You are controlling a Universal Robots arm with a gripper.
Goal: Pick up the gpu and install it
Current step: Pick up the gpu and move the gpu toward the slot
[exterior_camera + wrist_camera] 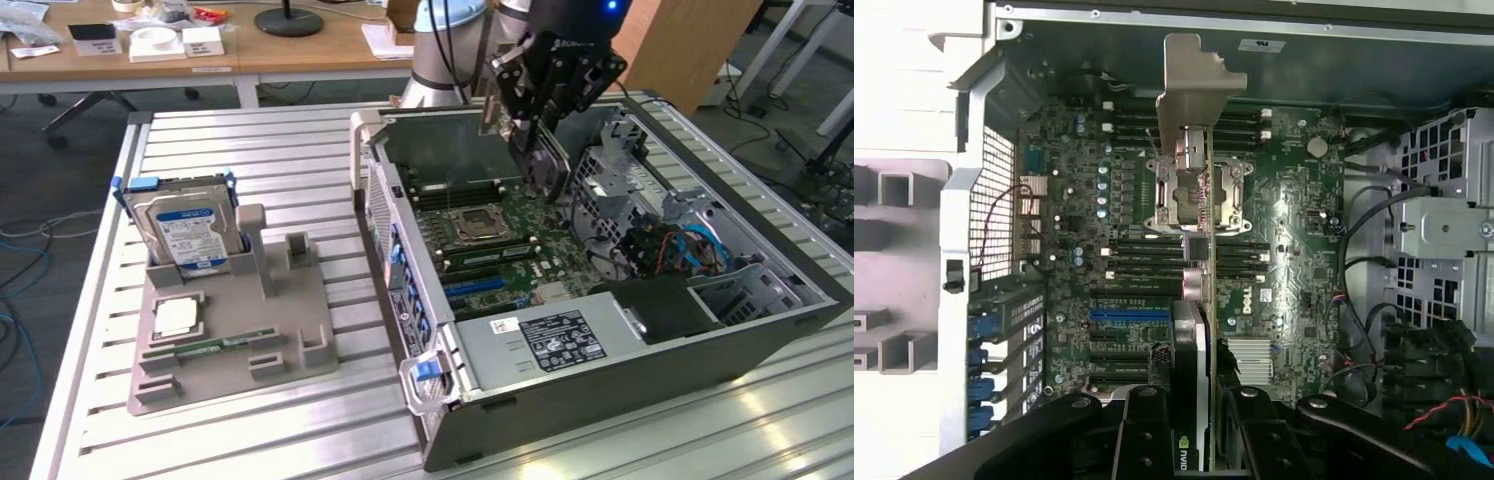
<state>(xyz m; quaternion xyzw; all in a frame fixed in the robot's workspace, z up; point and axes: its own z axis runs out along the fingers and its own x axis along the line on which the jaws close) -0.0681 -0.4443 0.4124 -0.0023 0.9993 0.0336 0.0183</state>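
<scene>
Black gripper [1189, 430] fingers sit closest to the wrist camera, drawn in narrow and clamped on the 2 faces of the gpu [1194, 270], which is seen edge-on. Its silver bracket [1199, 85] is at the far end, away from the wrist.

In the exterior view, the gripper [534, 110] hangs at about 1 o'clock in the scene, over the open computer case [747, 340]. The gpu [541, 160] runs across its fingers, well above the motherboard [494, 240]. Its long axis looks roughly level, with the bracket end out to the side, though the exact tilt cannot be told. The card does not touch the board; it is held well above it.

At 9 o'clock from the case, a grey holder tray [227, 370] carries the blue-labelled hard drive [187, 225].

By my reading, the pick-up is done and the install is in hand. The card is over the board but not seated in any slot.

In the wrist view, the card's edge crosses the blue expansion slots [1124, 316] at roughly a right angle. Seating would likely call for the following:
1. Turning the card so its long edge lies along 1 slot.
2. Facing the bracket toward the perforated rear wall [999, 200].
3. Pressing straight and evenly, because a skewed approach could catch neighbouring parts.
</scene>
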